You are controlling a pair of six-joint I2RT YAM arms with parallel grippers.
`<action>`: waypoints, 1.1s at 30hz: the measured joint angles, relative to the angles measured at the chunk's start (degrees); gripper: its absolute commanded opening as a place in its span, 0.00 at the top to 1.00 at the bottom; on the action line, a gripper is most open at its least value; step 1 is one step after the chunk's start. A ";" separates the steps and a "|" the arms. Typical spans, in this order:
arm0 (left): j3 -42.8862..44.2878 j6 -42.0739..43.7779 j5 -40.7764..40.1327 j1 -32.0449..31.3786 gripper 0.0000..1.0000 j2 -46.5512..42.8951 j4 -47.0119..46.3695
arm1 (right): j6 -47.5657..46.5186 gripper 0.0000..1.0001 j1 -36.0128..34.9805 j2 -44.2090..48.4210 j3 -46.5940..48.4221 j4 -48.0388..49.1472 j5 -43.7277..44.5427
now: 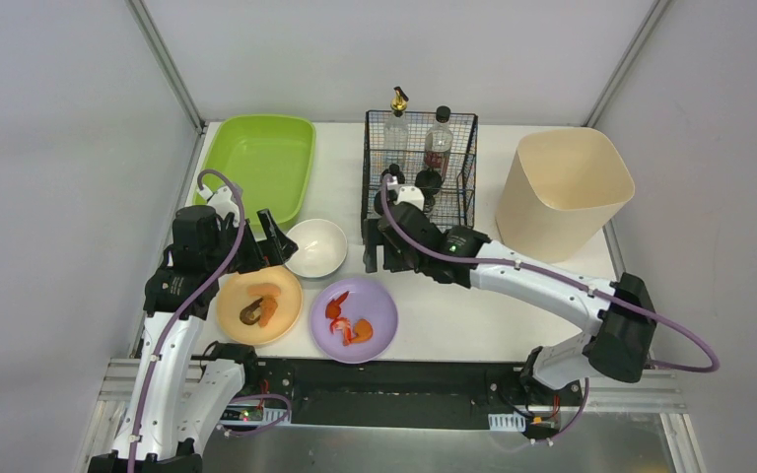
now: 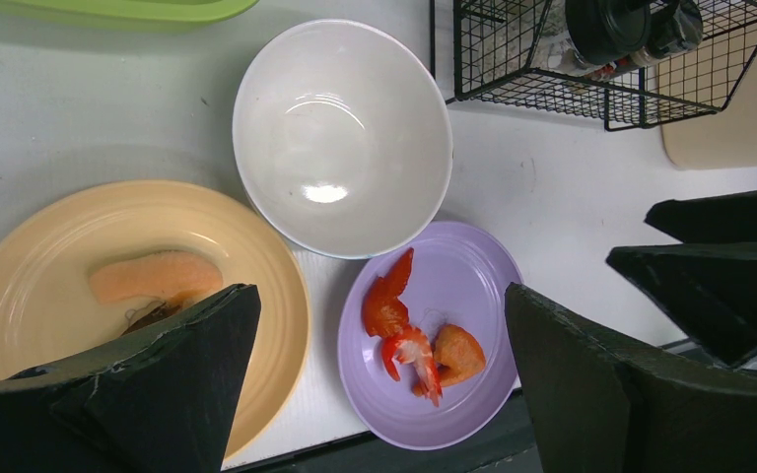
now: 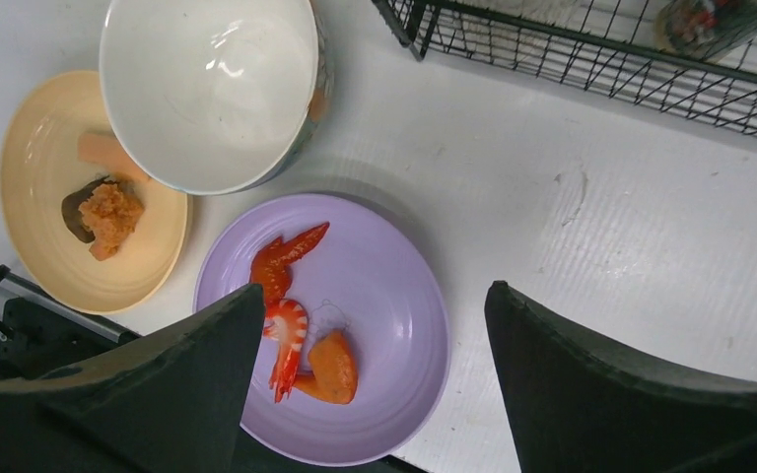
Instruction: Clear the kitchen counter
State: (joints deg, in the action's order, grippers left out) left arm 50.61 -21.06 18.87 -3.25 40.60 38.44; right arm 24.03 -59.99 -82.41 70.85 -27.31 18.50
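The white kitchen counter (image 1: 453, 315) holds an empty white bowl (image 1: 315, 246), a yellow plate (image 1: 281, 320) with a pale slice and a dark piece, and a purple plate (image 1: 379, 307) with a shrimp, a red piece and an orange nugget. My left gripper (image 1: 268, 246) is open and empty, hovering between the bowl and the yellow plate; in its wrist view (image 2: 379, 296) the purple plate (image 2: 473, 286) lies between its fingers. My right gripper (image 1: 382, 258) is open and empty in front of the basket, above the purple plate (image 3: 394, 296) in its wrist view (image 3: 375, 291).
A green tray (image 1: 256, 163) stands at the back left. A black wire basket (image 1: 421, 168) with bottles stands at the back centre. A tall beige bin (image 1: 562, 192) stands at the back right. The black-and-metal rail (image 1: 404, 379) runs along the front edge.
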 measured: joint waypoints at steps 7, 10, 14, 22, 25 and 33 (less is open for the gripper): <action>0.00 0.00 0.00 0.00 0.00 -0.07 0.00 | 3.58 0.15 -1.14 -2.38 -5.75 3.54 -0.39; 0.00 0.00 0.00 0.00 0.00 -0.24 0.00 | 4.94 0.16 -1.14 -2.67 -9.75 5.22 -0.79; 0.00 0.00 0.02 0.00 0.00 -0.24 0.00 | 6.49 0.17 -1.14 -2.93 -14.60 7.78 -1.99; 0.00 0.00 0.04 0.00 0.00 -0.28 0.00 | 8.44 0.25 -1.14 -2.95 -21.09 12.76 -6.05; 0.00 0.00 0.04 0.00 0.00 -0.33 0.00 | 9.31 0.32 -1.14 -3.56 -22.21 13.92 -7.17; -0.04 0.00 0.04 0.00 0.00 -0.37 0.00 | 11.82 0.50 -1.14 -4.98 -25.59 18.32 -10.10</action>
State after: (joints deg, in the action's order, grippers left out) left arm 50.57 -21.06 18.92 -3.25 40.23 38.44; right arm 35.86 -61.12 -87.39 45.25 -8.99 8.40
